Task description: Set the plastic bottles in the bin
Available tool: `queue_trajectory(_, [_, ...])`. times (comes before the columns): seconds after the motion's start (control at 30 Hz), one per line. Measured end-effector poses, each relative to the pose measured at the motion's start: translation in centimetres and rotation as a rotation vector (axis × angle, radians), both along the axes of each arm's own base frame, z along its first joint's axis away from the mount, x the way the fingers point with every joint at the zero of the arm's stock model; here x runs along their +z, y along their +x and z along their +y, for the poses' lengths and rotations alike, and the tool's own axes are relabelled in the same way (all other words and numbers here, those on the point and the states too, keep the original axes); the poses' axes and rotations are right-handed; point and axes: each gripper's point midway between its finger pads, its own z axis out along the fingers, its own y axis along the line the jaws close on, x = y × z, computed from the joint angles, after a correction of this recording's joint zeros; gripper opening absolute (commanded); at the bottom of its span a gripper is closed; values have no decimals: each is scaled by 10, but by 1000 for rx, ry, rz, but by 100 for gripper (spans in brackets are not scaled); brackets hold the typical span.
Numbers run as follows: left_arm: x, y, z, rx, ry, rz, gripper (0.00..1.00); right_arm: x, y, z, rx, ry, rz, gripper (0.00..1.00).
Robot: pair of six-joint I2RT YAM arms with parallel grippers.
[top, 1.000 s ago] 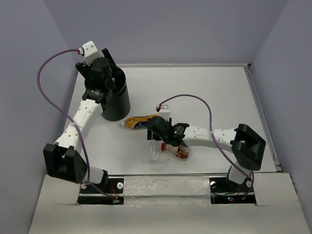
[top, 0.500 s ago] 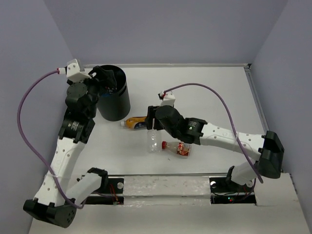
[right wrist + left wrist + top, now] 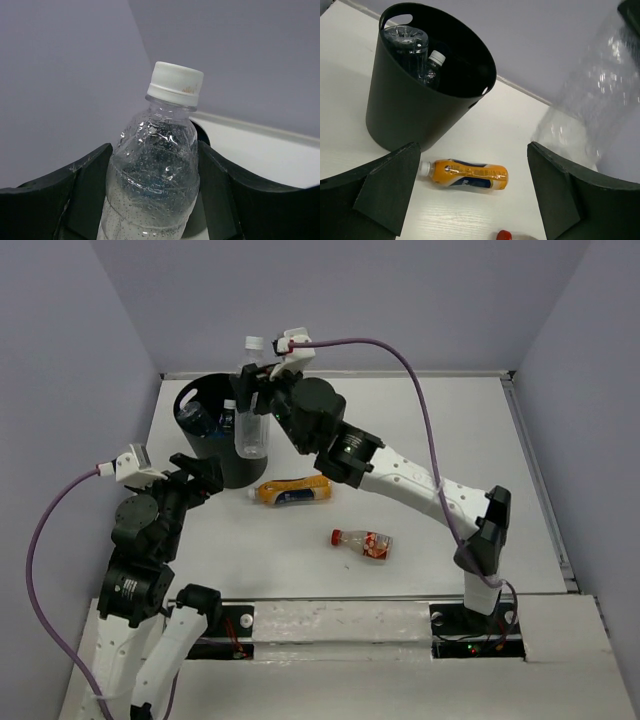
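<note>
The black bin [image 3: 215, 455] stands at the back left, with two bottles [image 3: 412, 45] lying inside it. My right gripper [image 3: 256, 400] is shut on a clear white-capped bottle [image 3: 251, 420] and holds it upright over the bin's right rim; the bottle fills the right wrist view [image 3: 155, 165]. An orange-yellow bottle [image 3: 293, 491] lies on the table just right of the bin, also in the left wrist view [image 3: 465, 174]. A red-capped bottle [image 3: 362, 543] lies nearer the front. My left gripper [image 3: 195, 475] is open and empty, raised in front of the bin.
The white table [image 3: 440, 440] is bounded by grey walls and a raised rim at the back and right. The right arm [image 3: 400, 480] stretches diagonally across the table's middle. A purple cable [image 3: 60, 510] loops beside the left arm.
My right gripper has lifted the clear bottle from the table's middle and carried it up and left over the bin. My left arm has pulled back from the bin toward the near left.
</note>
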Motion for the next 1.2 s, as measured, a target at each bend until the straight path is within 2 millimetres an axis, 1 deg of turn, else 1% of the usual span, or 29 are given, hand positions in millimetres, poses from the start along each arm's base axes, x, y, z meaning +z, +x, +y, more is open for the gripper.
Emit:
queue_trajectory(0.07, [-3, -7, 1, 6, -29, -3, 96, 15, 14, 11, -5, 17, -54, 34])
queue_trajectory(0.1, [-6, -9, 1, 7, -49, -6, 96, 24, 27, 17, -21, 20, -101, 34])
queue_trajectory(0.13, [-11, -10, 1, 8, -64, 2, 96, 34, 36, 23, -31, 37, -142, 34])
queue_trajectory(0.2, [-27, -11, -1, 7, -85, 35, 96, 41, 56, 32, -52, 34, -217, 33])
queue_trajectory(0.27, [-45, -8, -5, -1, -100, 78, 96, 37, 75, 42, -67, 26, -276, 33])
queue_trajectory(0.33, [-66, -6, -14, -25, -111, 133, 96, 33, 90, 48, -78, 23, -331, 32])
queue_trajectory(0.4, [-84, -4, -21, -45, -118, 185, 96, 21, 104, 57, -69, 10, -381, 32])
queue_trajectory(0.43, [-90, -3, -25, -55, -125, 206, 96, 17, 107, 60, -64, 4, -396, 32])
queue_trajectory(0.47, [-97, -3, -28, -64, -128, 228, 97, 6, 115, 64, -59, -11, -412, 33])
queue_trajectory(0.53, [-105, -3, -34, -82, -143, 250, 97, -13, 124, 72, -45, -43, -429, 42])
queue_trajectory(0.57, [-109, -3, -37, -93, -154, 258, 98, -24, 128, 76, -34, -62, -432, 51])
queue_trajectory(0.63, [-116, -3, -42, -106, -173, 273, 99, -40, 131, 85, -12, -88, -436, 64])
queue_trajectory(0.7, [-124, -3, -46, -118, -195, 290, 99, -51, 130, 93, 21, -106, -435, 77])
queue_trajectory(0.87, [-143, -2, -54, -136, -231, 332, 99, -70, 119, 105, 122, -130, -403, 78])
queue_trajectory(0.9, [-145, -3, -55, -136, -237, 340, 99, -75, 116, 105, 142, -142, -379, 79])
queue_trajectory(0.97, [-149, -2, -55, -136, -247, 346, 99, -77, 108, 102, 177, -140, -336, 80])
queue_trajectory(1.03, [-150, -2, -55, -133, -251, 348, 99, -67, 97, 94, 201, -131, -316, 80])
queue_trajectory(1.13, [-152, 0, -56, -130, -252, 351, 99, -41, 80, 78, 225, -95, -295, 77])
queue_trajectory(1.17, [-153, 1, -56, -130, -251, 355, 99, -26, 69, 65, 231, -65, -287, 71])
queue_trajectory(1.2, [-155, 2, -57, -130, -251, 361, 99, -23, 66, 62, 233, -60, -280, 68])
